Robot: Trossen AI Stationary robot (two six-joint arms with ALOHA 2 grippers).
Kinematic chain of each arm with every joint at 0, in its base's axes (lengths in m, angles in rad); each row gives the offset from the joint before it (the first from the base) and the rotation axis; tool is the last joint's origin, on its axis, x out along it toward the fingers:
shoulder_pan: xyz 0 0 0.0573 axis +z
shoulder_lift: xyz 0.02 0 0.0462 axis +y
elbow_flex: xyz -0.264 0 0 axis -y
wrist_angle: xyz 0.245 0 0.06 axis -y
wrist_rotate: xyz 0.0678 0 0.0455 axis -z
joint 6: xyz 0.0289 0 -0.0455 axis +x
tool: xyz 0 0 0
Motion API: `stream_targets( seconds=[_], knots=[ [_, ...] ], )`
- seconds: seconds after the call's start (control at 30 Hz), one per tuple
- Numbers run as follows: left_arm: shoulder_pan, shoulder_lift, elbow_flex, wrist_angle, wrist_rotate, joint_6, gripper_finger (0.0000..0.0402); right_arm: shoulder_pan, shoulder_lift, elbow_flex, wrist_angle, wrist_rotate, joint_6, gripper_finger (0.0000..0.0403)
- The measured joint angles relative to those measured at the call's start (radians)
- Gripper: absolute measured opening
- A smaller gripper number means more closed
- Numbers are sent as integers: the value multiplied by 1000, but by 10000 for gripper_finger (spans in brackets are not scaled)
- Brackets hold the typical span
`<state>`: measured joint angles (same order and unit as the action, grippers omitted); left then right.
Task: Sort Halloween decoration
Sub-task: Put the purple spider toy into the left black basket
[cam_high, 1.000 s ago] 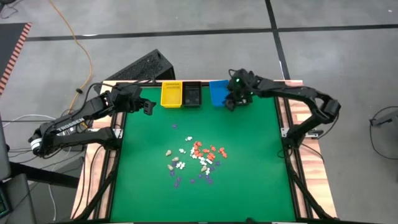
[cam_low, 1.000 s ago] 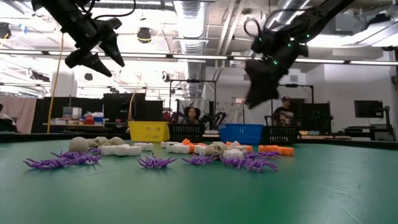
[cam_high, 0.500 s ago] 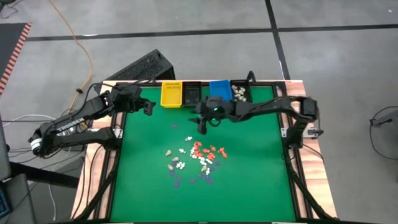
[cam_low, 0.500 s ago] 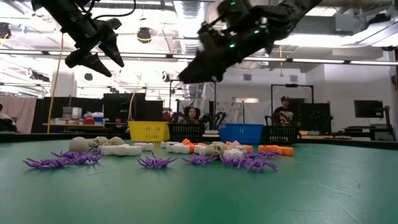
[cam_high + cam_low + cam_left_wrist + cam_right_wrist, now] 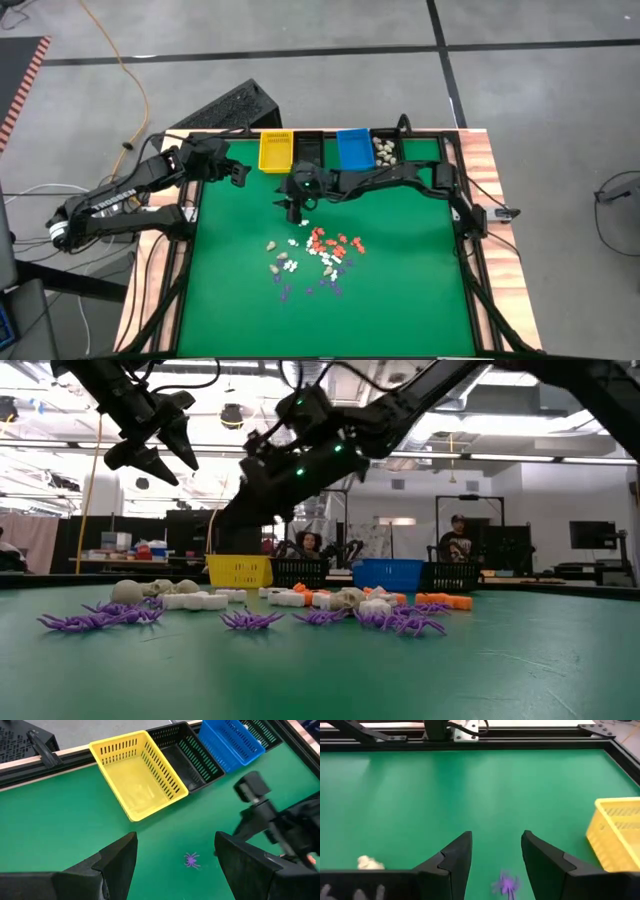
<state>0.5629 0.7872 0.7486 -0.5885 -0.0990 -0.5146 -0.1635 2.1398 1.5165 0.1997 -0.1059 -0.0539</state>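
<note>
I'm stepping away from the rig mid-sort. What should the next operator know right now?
Right tool: open, empty, over the lone purple spider on the green table near the yellow bin.
Left tool: open, empty, waiting at the table's far left corner.
Done: some cream pieces sit in the rightmost black bin.
Left: the mixed pile mid-table; yellow, blue and middle black bins look empty.

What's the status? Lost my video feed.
Right gripper open above lone purple spider. Left gripper open, waiting near yellow bin. Nothing in the way.

High overhead; low table-level; both wrists share yellow bin (image 5: 140, 775).
</note>
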Motion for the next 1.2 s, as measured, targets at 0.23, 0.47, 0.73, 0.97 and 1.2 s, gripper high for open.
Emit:
stream_targets(
  seconds=[0.23, 0.47, 0.73, 0.97, 1.2],
  knots=[
    [0, 0, 0, -1, 1, 25, 256, -1, 86, 34, -46, -1, 1, 196],
    [0, 0, 0, -1, 1, 26, 256, -7, 111, 34, -52, 0, 26, 196],
    [0, 0, 0, -1, 1, 36, 256, -14, 155, 34, -48, 2, 57, 196],
    [0, 0, 0, -5, 2, 36, 256, -9, 167, 37, -55, 6, 65, 193],
    [0, 0, 0, -5, 1, 36, 256, -9, 167, 36, -60, 5, 104, 146]
  ],
)
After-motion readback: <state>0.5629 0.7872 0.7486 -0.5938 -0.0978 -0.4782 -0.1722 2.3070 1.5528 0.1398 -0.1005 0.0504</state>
